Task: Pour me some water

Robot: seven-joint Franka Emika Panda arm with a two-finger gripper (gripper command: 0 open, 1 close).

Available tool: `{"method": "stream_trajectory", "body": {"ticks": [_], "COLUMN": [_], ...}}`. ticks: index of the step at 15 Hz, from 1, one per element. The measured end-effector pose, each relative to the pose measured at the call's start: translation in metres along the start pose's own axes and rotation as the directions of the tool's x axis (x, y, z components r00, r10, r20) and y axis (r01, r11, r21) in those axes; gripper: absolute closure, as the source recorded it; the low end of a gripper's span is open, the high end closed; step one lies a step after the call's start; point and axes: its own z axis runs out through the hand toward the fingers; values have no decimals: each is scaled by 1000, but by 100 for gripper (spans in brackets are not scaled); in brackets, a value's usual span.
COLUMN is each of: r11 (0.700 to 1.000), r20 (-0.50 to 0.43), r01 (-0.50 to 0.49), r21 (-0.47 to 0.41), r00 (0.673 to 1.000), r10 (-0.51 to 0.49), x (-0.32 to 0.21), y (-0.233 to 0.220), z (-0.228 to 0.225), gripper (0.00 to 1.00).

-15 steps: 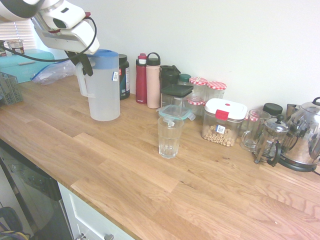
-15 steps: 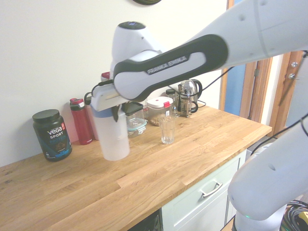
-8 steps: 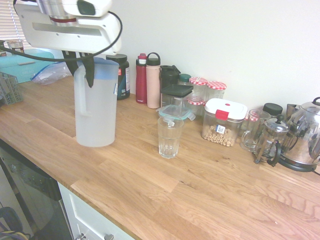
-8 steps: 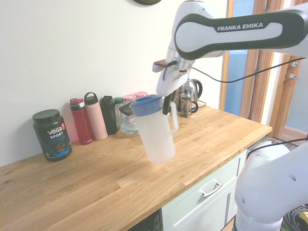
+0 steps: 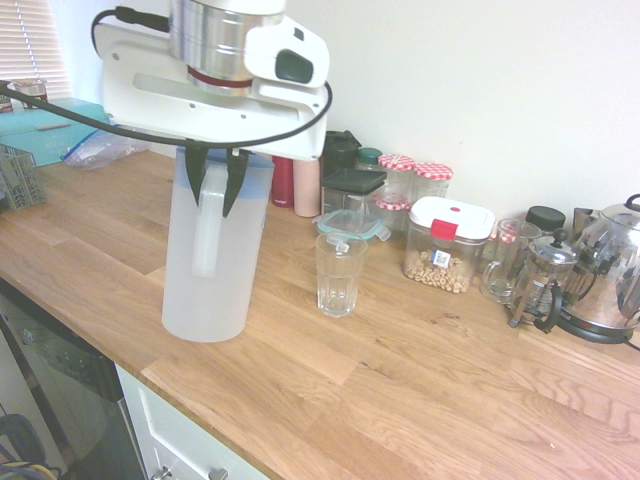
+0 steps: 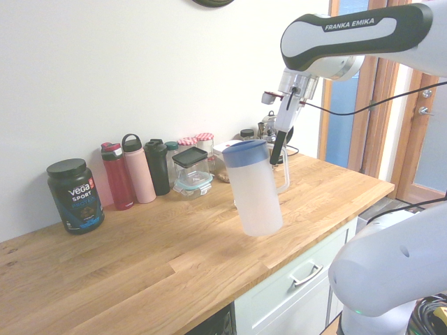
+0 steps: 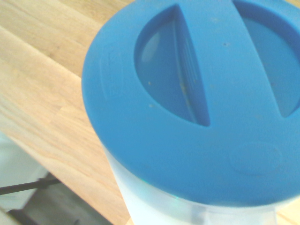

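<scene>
The gripper (image 5: 215,185) has its fingers clenched on the handle of the pitcher (image 5: 212,250), carried clear above the counter (image 5: 400,390) near its front edge; any water inside cannot be made out; next, it needs bringing over the glass (image 5: 339,272) and tipping.

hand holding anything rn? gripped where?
Yes. The hand is shut on the frosted pitcher, gripping the top of its handle just below the blue lid. The pitcher hangs above the counter.
</scene>
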Motion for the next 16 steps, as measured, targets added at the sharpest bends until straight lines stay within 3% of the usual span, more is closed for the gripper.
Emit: {"method": "stream_trajectory", "body": {"ticks": [2,8,11,16], "r11": [999,991,978,969], "r20": [24,-47,-67,-95], "r01": [36,133,206,240], "r21": [16,-17,-43,-52], "r00": [999,990,976,965], "r10": [-36,-133,-209,-244], "x": [13,44,43,41], "y": [17,85,101,116], "z": [4,25,21,11], "gripper": [100,100,100,100]}}
